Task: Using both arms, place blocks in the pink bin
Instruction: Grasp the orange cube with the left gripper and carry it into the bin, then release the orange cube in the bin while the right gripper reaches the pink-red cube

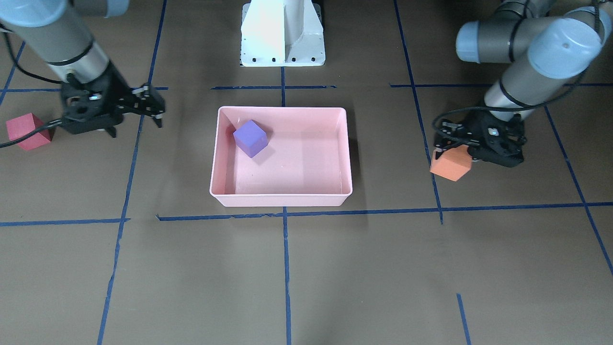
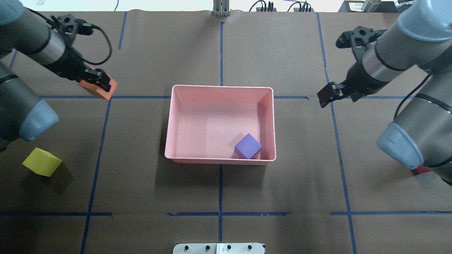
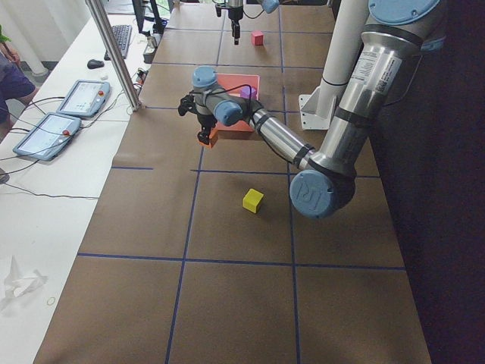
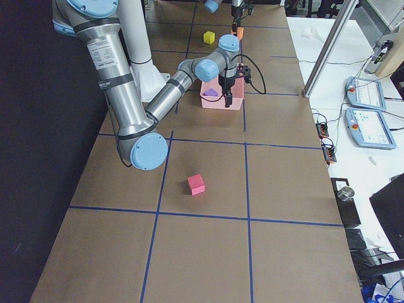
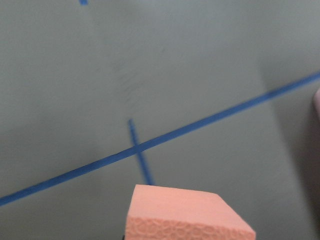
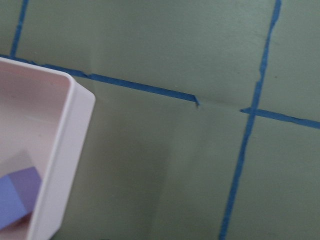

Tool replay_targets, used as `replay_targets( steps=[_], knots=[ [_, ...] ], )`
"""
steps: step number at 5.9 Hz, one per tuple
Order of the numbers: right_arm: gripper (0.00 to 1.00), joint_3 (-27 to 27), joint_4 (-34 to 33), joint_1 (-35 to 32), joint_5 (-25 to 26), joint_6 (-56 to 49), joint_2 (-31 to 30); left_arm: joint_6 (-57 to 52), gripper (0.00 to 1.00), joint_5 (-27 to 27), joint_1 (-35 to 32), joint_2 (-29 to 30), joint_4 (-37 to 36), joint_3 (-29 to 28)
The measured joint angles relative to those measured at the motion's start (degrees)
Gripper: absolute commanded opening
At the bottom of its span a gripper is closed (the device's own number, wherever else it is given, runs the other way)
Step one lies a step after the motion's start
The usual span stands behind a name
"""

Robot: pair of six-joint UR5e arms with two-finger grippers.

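Inside the left end effector (image 2: pixel 103 84), the orange block (image 2: pixel 94 91).

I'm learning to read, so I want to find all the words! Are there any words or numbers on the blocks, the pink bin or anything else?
No word or number can be read in any view.
Purple block, orange block, red block, yellow-green block, pink bin: plain, nothing printed.
Screens of the two tablets on the side table: too small to read.
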State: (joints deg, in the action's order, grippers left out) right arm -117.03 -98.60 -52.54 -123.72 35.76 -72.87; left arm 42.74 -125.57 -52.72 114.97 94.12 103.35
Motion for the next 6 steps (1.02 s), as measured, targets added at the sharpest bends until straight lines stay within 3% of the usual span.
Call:
replay_targets(
  steps=[1, 2, 3, 4, 6],
  knots=[
    [1.0, -1.75, 0.18, -3.1, -0.55, -7.62, -5.13, 11.56, 0.39, 3.53, 5.88, 5.59, -2.3, -0.23],
    [1.0, -3.38, 0.29, -5.7, -1.16, -13.81, -9.92, 19.86, 0.73, 7.29, 11.39, 10.76, -3.83, -1.28],
    [1.0, -4.67, 1.4, -7.74, -1.91, -18.89, -14.61, 25.46, 1.0, 10.66, 15.31, 15.63, -5.09, -3.56],
    [1.0, -5.15, 7.3, -8.88, -2.4, -21.57, -21.33, 28.94, 1.0, 13.24, 17.73, 19.21, -5.79, -5.94],
    [1.0, 1.03, 31.31, -9.16, -2.74, -16.98, -33.2, 30.44, 1.0, 14.57, 18.87, 20.74, -6.07, -6.8]
  ],
)
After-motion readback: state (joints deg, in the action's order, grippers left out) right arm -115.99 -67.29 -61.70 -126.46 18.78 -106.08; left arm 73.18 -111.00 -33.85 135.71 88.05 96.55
